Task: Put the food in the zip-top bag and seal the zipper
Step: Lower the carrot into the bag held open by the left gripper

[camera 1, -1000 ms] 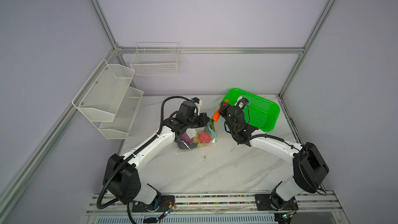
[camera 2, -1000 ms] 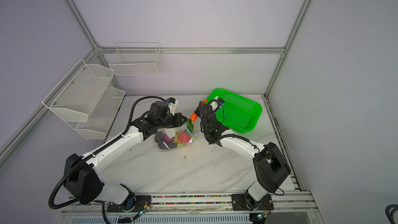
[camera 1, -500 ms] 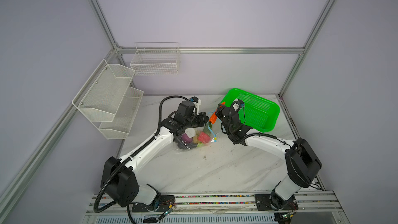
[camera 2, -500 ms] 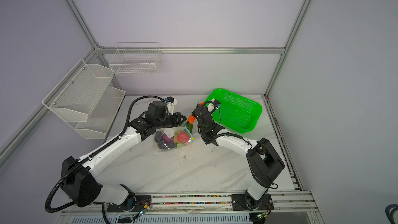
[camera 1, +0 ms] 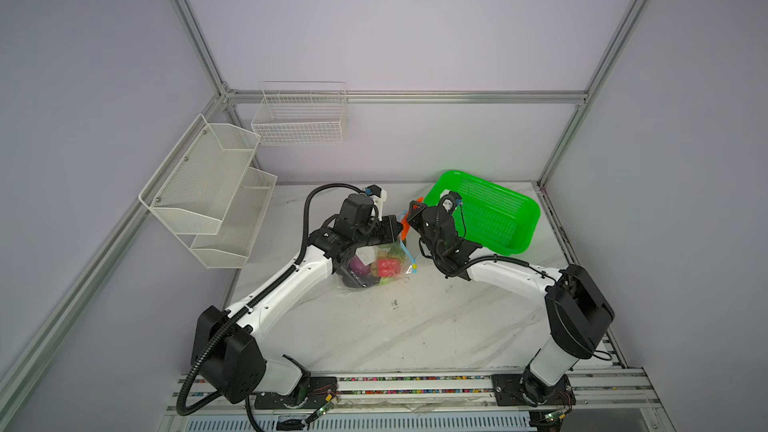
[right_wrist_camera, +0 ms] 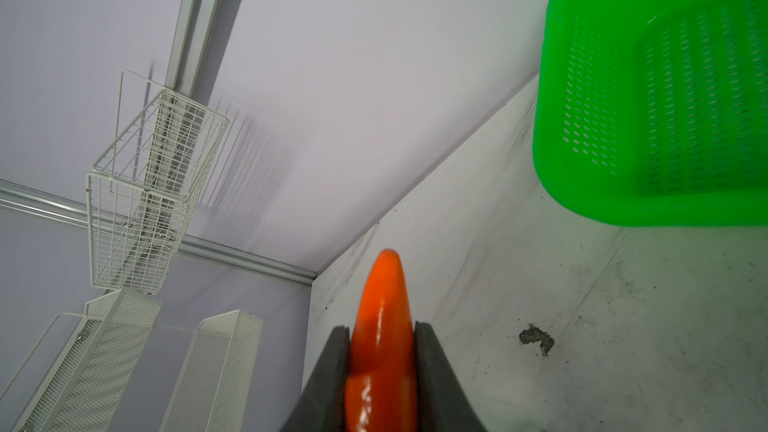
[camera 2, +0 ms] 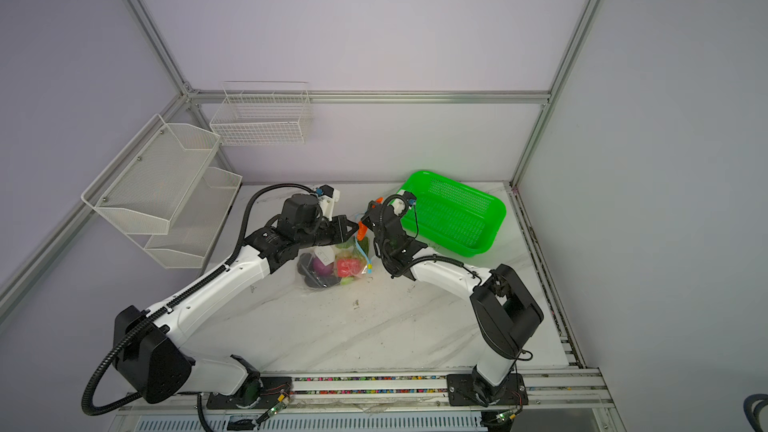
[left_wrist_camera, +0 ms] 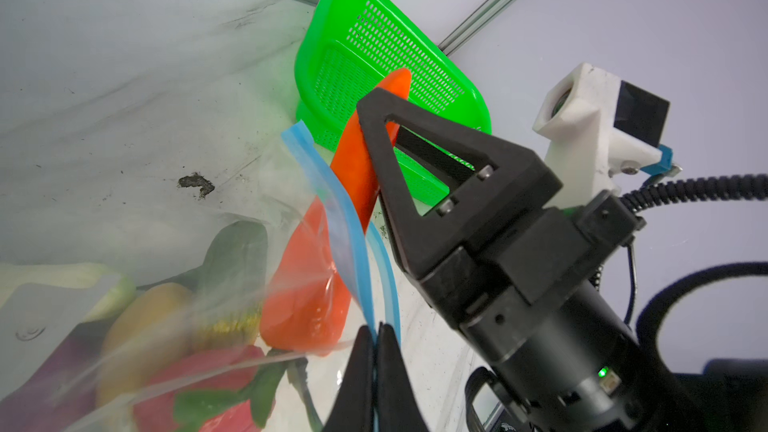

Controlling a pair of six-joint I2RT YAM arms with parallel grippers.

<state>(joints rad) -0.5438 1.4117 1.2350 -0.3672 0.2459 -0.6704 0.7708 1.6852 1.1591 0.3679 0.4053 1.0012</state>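
A: Nearest first?
B: Lying mid-table: bag (camera 1: 365, 257), with a red piece (camera 1: 388, 266) and a purple piece (camera 1: 359, 266) of food inside.
A: Just beyond?
B: Pressed together on the zipper (left_wrist_camera: 332, 201), holding the mouth up toward 1 o'clock: left gripper (left_wrist_camera: 375, 332).
A: Changed in the last second?
B: Has swung in from 3 o'clock, elbow tucked closer: right gripper (right_wrist_camera: 382, 328), pinching the carrot (left_wrist_camera: 357, 160) at its narrow half. Thick end pushed past the zipper and behind the film (so seemingly inside, judging by the left wrist view).
A: Meaning for the job?
B: Probably the last piece going in. Needs releasing, then drawing back, then sealing; zipper not yet shut.
A: Farthest?
B: At 2 o'clock, basket (camera 1: 494, 218); no food seen in it.
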